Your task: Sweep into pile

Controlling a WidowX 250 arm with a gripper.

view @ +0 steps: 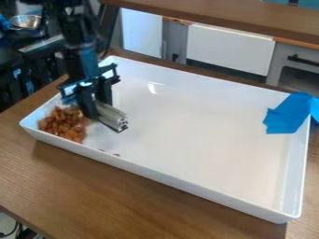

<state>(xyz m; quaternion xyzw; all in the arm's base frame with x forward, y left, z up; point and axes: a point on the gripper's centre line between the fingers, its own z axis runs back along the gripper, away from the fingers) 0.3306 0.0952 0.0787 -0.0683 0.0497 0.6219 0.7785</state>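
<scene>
In the foreground, a brown wooden tabletop [124, 205] with a fine, straight grain runs along the bottom edge. On it, set at a slant, is a large rectangular white tray [187, 185], smooth and glossy, with a flat floor, low raised walls and rounded corners. Just inside the near wall, left of the middle, lie a few small reddish-brown crumbs [116, 154]. In the tray's left corner is a heap of small, chunky, rough-looking orange-brown pieces [65, 125], packed closely together against the walls. Just to the right of the heap, a short silvery metal bar [111, 116] slants down toward the tray floor; its sides are grooved and its squared end shows a hollow, patterned cross-section. The black gripper [98, 106] hangs over the tray's left end with its two fingers narrowed to about the bar's thickness, clasping the bar between them. Crumpled, matte blue tape [287, 114] is stuck over the tray's far right corner. Behind the table stand flat, smooth white panels [230, 49] and a grey front with a dark handle [303, 60], below a long brown wooden ledge [218, 16]. At the upper left sits a shiny, round metal bowl [25, 21].
</scene>
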